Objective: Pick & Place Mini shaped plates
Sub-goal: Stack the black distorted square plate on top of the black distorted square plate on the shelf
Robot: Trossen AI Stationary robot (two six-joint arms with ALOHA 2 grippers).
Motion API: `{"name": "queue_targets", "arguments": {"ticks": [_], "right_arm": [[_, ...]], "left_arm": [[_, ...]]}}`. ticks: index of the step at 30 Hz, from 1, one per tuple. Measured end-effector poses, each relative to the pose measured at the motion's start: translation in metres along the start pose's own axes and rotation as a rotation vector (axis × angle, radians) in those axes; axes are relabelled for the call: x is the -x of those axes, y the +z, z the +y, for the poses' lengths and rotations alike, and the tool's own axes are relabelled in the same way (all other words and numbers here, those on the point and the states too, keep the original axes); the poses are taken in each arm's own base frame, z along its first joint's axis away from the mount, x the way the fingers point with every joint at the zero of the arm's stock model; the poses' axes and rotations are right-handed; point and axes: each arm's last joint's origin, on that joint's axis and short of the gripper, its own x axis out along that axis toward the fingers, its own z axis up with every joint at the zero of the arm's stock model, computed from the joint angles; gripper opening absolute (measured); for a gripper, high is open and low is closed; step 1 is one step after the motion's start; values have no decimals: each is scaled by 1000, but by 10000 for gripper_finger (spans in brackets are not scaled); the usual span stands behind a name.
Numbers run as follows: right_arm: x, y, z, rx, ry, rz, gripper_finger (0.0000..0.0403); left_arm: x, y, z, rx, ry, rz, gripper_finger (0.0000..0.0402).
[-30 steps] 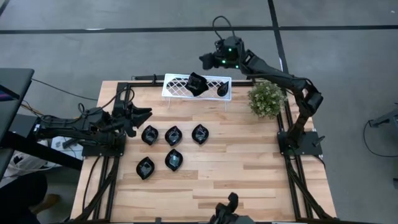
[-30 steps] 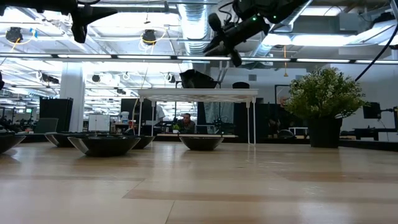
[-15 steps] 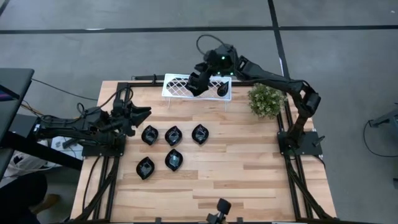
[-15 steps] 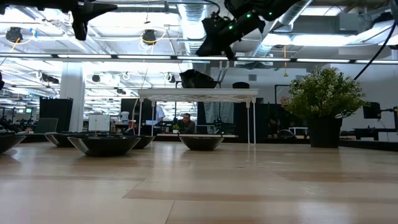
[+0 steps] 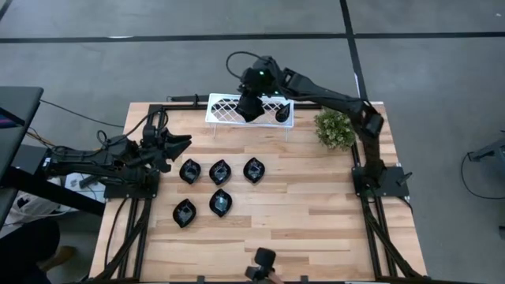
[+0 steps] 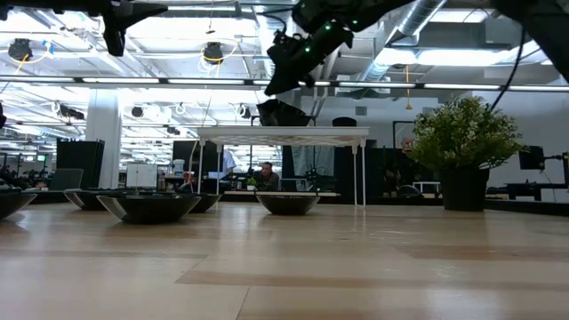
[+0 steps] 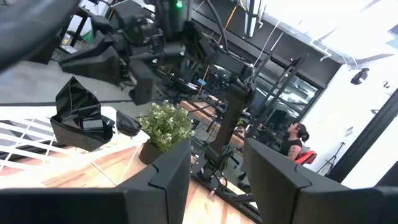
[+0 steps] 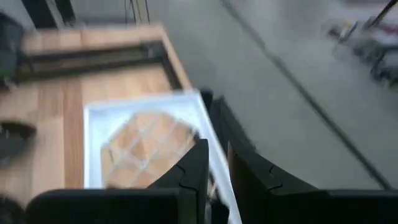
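Right gripper [image 5: 249, 101], jaws nearly together and empty, hangs over the rack [image 5: 225, 110] at upper centre, near a glossy plate [image 5: 251, 108]: light, slippery, chippable; best pinched by its rim.

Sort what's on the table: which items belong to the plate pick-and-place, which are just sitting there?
Job items:
- five glossy black mini plates on the wooden tabletop, e.g.
- black plates on the rack
- right gripper, above the rack
- left gripper, waiting at the table's left edge
- white lattice rack

Just sitting there:
- small green bushy plant
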Motion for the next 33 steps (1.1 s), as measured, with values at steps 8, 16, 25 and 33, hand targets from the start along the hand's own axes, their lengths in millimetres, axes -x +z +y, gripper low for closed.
{"name": "queue_targets", "arguments": {"ticks": [8,16,25,33], "right_arm": [[-9,4,-3,44,-15,67,56],[-8,1,-13,28,-51,91,56],[-8,-3,-14,23,-46,122,56],[-4,5,-11,33,-129,86,56]], "left_arm": [[0,0,0,0,0,0,150],[0,0,0,-23,0,-2,150],[0,0,0,-25,13,-9,150],[0,0,0,-25,13,-10,150]]}}
